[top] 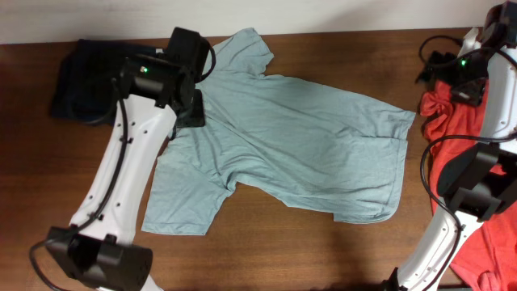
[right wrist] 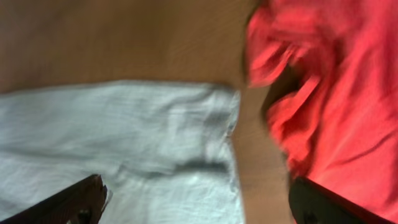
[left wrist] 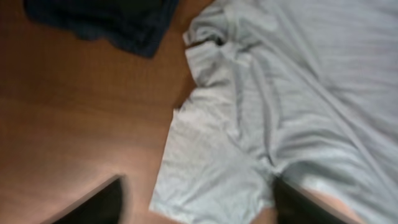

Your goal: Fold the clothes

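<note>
From overhead I see the pale blue-grey T-shirt (top: 283,145) spread flat across the middle of the wooden table (top: 275,255), collar end toward the left arm (top: 129,162), hem toward the right; that view hides both sets of fingers under the wrists, so I read them from the wrist cameras.

The left wrist view gives me the left gripper (left wrist: 199,208) with its dark fingers (left wrist: 93,205) standing wide apart at the bottom corners; one sleeve (left wrist: 205,168) lies loose on the wood between them, not pinched, with crumpled folds at the shoulder above it. The same view shows a dark navy garment (left wrist: 106,22) on the table past the sleeve; from above it sits bunched at the far left corner, partly behind the left arm.

The right wrist view shows the right gripper (right wrist: 199,211) spread just as wide, holding nothing; beneath it is the hem corner (right wrist: 211,124) of the pale shirt, then a narrow bare strip of table, then the red T-shirt (right wrist: 336,93) rumpled beside it, near but apart from the hem.

Overhead, the red shirt runs down the right edge; the right arm (top: 477,73) and a black cable (top: 428,170) cover much of it, so I cannot make out how it lies.
</note>
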Controlling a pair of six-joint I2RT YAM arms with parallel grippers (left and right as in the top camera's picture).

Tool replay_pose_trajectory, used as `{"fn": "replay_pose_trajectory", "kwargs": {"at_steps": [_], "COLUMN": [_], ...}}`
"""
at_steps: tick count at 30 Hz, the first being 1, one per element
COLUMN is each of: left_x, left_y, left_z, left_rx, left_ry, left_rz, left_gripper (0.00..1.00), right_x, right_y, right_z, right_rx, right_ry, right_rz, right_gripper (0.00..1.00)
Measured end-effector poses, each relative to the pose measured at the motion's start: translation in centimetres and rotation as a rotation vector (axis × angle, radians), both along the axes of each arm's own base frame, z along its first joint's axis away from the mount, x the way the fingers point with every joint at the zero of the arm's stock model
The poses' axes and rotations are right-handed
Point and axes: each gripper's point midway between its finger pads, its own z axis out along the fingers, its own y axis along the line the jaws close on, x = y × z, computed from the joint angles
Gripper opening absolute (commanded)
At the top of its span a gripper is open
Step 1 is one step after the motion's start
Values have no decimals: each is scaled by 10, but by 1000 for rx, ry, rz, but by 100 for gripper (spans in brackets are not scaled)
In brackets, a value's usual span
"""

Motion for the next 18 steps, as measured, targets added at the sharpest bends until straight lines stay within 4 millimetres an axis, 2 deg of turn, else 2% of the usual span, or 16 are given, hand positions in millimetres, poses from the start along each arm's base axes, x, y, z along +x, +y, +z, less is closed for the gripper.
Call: {"fn": "replay_pose_trajectory", "kwargs": {"at_steps": [2,4,5,8,10,18], "left_x": [3,1,0,-4,-7,-8], "left_y": [5,9,10,13,14,14], "left_z": [-15,-28,-33,-46,-50,-53], "left_rx": [10,23,28,42,48,50], "left_ry": [6,29,37,64,80,85], "left_rz": [22,31,35,37,37,39], "left_gripper": [99,99,99,99,99,99], "right_x": [-16,-38,-45,-51,-64,-130], "right_y": [11,25,30,41,57,143], "right_z": [-2,-2,-3,-6,-14,-50], "right_rx": [52,107,123,143,165,185], "right_ry": [66,156,184,212,268,540], "right_rz": [6,13,16,33,53,245], "right_gripper": [58,11,4,4,4,4]}}
